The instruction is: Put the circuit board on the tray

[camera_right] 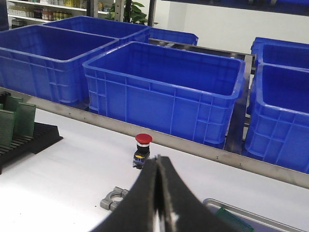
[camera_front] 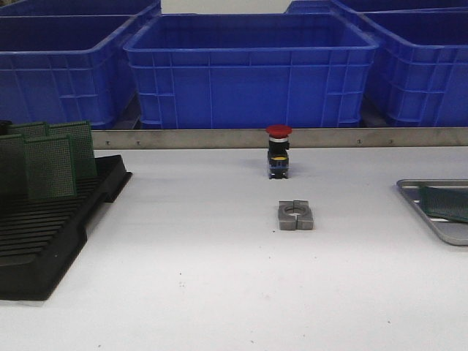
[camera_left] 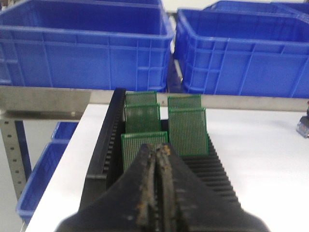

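Several green circuit boards stand upright in a black slotted rack at the table's left; they also show in the left wrist view. The grey metal tray lies at the right edge with one green board lying in it; tray and board show in the right wrist view. My left gripper is shut and empty, above the rack just short of the nearest board. My right gripper is shut and empty, above the table left of the tray. Neither arm shows in the front view.
A red-capped push button stands mid-table near the back. A grey metal clamp block lies in front of it. Big blue bins line a metal rail behind the table.
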Motion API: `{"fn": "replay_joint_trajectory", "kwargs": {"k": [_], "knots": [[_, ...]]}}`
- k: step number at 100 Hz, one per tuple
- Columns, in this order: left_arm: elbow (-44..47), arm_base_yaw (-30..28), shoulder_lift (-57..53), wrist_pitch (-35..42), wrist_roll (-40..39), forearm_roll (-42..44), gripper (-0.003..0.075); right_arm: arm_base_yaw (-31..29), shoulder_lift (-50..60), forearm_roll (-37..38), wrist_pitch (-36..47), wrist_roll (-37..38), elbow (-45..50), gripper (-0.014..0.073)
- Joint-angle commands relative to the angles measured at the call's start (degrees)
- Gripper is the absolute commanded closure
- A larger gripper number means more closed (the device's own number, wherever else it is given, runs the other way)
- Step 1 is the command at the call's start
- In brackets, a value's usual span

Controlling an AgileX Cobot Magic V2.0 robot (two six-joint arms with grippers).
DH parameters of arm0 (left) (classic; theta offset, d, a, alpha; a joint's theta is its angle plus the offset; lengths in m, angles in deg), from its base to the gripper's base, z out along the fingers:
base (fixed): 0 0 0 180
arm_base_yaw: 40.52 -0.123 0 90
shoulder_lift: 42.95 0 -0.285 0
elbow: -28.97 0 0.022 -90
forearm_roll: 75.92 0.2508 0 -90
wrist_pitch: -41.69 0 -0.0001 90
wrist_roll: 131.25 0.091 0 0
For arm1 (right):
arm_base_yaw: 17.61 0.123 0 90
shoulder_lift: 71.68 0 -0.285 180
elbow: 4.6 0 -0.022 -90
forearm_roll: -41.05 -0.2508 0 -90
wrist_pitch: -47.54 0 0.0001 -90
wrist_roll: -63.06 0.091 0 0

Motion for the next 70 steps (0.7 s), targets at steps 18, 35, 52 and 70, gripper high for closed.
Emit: {"fn": "replay_joint_trajectory", "kwargs": {"k": [18,35,52,70], "knots": [[1.25,0.19,-1.62,-0.6,4.15,-3.02,0.0741,0.11,-0.6,-1.18,2.55,-0.46,-1.47,0.0654],[1.25,0.19,-1.62,-0.63,4.67,-3.63,0.0741,0.11,-0.6,-1.18,2.55,-0.46,-1.47,0.0654],[1.25,0.19,-1.62,-0.52,4.67,-3.63,0.0741,0.11,-0.6,-1.18,2.55,-0.46,-1.47,0.0654],[1.25,0.19,-1.62,-0.52,4.67,-3.63,0.0741,0.11,-0.6,-1.18,2.55,-0.46,-1.47,0.0654]]}}
